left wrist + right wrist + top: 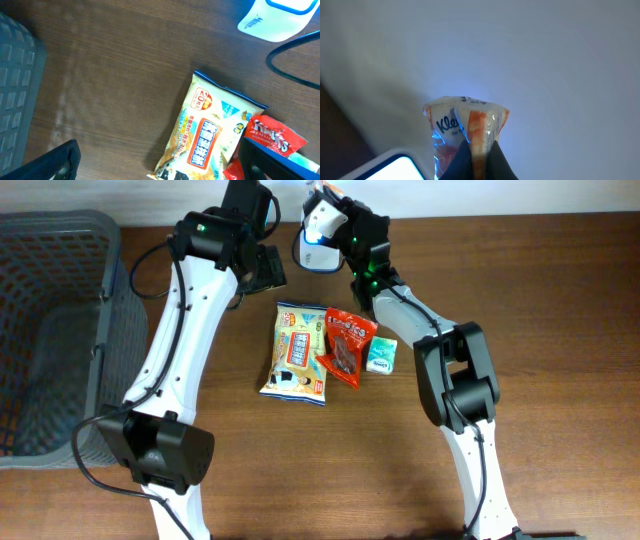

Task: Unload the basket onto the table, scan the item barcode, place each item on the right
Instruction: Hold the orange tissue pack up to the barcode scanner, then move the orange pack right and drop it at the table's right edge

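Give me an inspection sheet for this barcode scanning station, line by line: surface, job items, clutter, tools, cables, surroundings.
Surface: brown wood-grain table, no spills visible.
Job's things: tissue packet held up close to the lit scanner; yellow snack bag, red snack pack and small teal packet lie side by side mid-table.
Clutter: nothing seen.
Tools: left tool open and empty, above the table near the yellow snack bag; right tool shut on the tissue packet.
Cables: dark cable curves past the scanner.
Surroundings: grey basket at the left end of the table.
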Controlling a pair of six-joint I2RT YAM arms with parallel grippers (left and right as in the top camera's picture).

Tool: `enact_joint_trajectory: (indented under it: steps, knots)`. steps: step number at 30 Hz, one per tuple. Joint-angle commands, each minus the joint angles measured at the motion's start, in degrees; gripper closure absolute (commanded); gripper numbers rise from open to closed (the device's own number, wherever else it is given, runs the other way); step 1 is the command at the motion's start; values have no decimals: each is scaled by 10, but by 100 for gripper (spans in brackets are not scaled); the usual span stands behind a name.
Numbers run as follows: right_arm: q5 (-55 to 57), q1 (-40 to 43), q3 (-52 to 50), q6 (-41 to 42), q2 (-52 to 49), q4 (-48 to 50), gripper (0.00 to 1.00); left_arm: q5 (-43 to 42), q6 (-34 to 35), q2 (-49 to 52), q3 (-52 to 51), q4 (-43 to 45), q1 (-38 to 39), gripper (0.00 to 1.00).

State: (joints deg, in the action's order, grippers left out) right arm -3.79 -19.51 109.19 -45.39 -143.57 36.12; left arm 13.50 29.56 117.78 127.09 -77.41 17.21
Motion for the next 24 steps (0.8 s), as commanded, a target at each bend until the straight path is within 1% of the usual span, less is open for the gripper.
enact_joint_trajectory:
  steps: [1, 3, 4, 5, 7, 8, 11, 12, 13, 14, 16, 17, 18, 20, 21, 23, 24]
  knots:
    - [20, -1, 10, 23, -15, 3, 96, -2, -3, -8, 5, -1, -1, 1]
    - [150, 1, 10, 122, -8, 99, 96, -2, -3, -8, 5, -1, -1, 1]
    - [230, 10, 10, 214, 7, 142, 96, -2, -3, -8, 5, -1, -1, 1]
    - [266, 21, 10, 226, 23, 129, 96, -2, -3, -8, 5, -1, -1, 1]
    - [392, 43, 10, 226, 49, 115, 96, -2, -3, -8, 5, -1, -1, 1]
    - [463, 60, 10, 226, 67, 68, 96, -2, -3, -8, 5, -1, -1, 1]
    - [541, 114, 10, 233, 98, -132, 96, -2, -3, -8, 5, -1, -1, 1]
    - [549, 143, 10, 264, 111, -223, 96, -2, -3, -8, 5, -1, -1, 1]
    - [548, 171, 10, 316, 122, -310, 96, -2, -3, -8, 5, -1, -1, 1]
    - [524, 209, 10, 368, 133, -416, 96, -2, -3, -8, 5, -1, -1, 1]
    - [465, 282, 10, 403, 140, -568, 96, -2, -3, -8, 5, -1, -1, 1]
    - [448, 320, 10, 404, 140, -627, 96, -2, -3, -8, 5, -1, -1, 1]
    - [431, 381, 10, 435, 140, -688, 96, -2, -3, -8, 5, -1, -1, 1]
    - [409, 443, 10, 482, 140, -728, 96, -2, -3, -8, 5, -1, -1, 1]
    - [323, 492, 10, 491, 139, -746, 96, -2, -3, -8, 5, -1, -1, 1]
    - [148, 562, 10, 492, 139, -756, 95, -2, -3, -8, 5, -1, -1, 1]
    - [90, 592, 10, 502, 139, -754, 67, -2, -3, -8, 5, -1, -1, 1]
